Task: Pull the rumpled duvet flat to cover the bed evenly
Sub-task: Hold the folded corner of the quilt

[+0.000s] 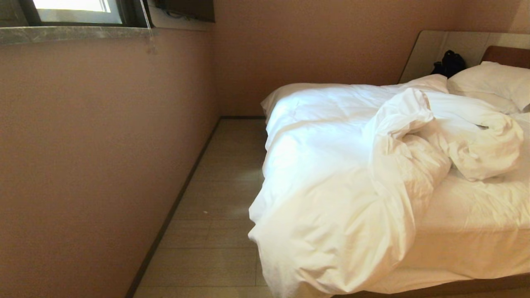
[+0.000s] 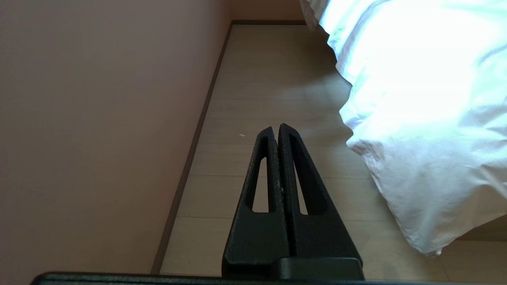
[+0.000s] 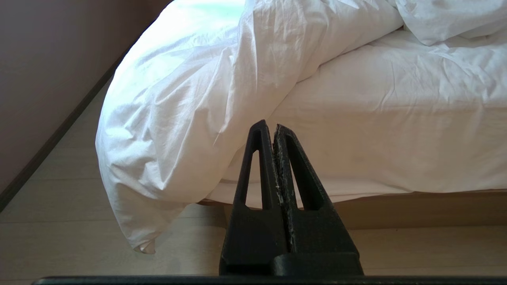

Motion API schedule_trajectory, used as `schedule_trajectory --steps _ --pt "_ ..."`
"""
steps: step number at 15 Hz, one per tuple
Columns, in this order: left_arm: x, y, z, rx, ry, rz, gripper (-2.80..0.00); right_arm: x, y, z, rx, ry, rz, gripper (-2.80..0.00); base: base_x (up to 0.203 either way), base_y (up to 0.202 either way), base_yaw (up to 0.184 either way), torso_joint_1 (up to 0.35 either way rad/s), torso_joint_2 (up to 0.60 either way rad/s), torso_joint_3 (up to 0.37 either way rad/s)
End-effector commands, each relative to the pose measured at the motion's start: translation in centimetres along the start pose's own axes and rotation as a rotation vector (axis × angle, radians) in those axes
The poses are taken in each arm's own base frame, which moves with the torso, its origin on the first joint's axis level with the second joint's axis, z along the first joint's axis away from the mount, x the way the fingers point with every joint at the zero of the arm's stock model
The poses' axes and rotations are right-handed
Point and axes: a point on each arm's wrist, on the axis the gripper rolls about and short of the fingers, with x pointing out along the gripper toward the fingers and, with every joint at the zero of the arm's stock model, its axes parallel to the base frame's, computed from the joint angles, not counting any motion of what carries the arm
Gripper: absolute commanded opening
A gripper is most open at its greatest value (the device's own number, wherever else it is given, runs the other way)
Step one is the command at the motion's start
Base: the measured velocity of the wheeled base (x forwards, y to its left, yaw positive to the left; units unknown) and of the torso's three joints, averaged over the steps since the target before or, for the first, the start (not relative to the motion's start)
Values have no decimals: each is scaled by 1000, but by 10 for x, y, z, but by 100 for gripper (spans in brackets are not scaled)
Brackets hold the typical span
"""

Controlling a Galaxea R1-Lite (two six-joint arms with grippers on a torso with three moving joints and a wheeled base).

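Observation:
The white duvet (image 1: 343,174) lies bunched on the left half of the bed (image 1: 468,215), with a twisted fold heaped toward the pillows and one corner (image 3: 146,237) hanging down to the floor. The bare sheeted mattress (image 3: 396,130) shows along the near side on the right. Neither arm appears in the head view. My left gripper (image 2: 276,127) is shut and empty, high over the floor beside the bed, apart from the duvet (image 2: 416,118). In front of the bed's near side my right gripper (image 3: 268,124) is shut and empty, short of the mattress edge.
A pinkish wall (image 1: 91,157) runs along the left, leaving a narrow aisle of pale floor (image 1: 219,198) between it and the bed. White pillows (image 1: 492,85) and a brown headboard (image 1: 507,56) are at the far right. A dark object (image 1: 449,64) sits behind the bed. The wooden base (image 3: 416,209) shows under the mattress.

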Motion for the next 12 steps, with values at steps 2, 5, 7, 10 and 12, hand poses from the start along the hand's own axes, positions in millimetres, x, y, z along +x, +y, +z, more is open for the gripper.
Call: schedule_trajectory --steps 2,5,7,10,12 --pt "0 0 0 0 1 0 -280 0 0 0 0 1 0 -280 0 0 0 0 0 0" --pt "0 0 0 0 1 0 -280 0 0 0 0 1 0 -280 0 0 0 0 0 0" --pt "0 0 0 0 1 0 -280 0 0 0 0 1 0 -280 0 0 0 0 0 0" --pt "0 0 0 -2 1 0 -280 0 0 0 0 1 0 -280 0 0 0 0 0 0" --pt "0 0 0 -2 0 0 -280 0 0 0 0 1 0 -280 47 0 2 -2 -1 1"
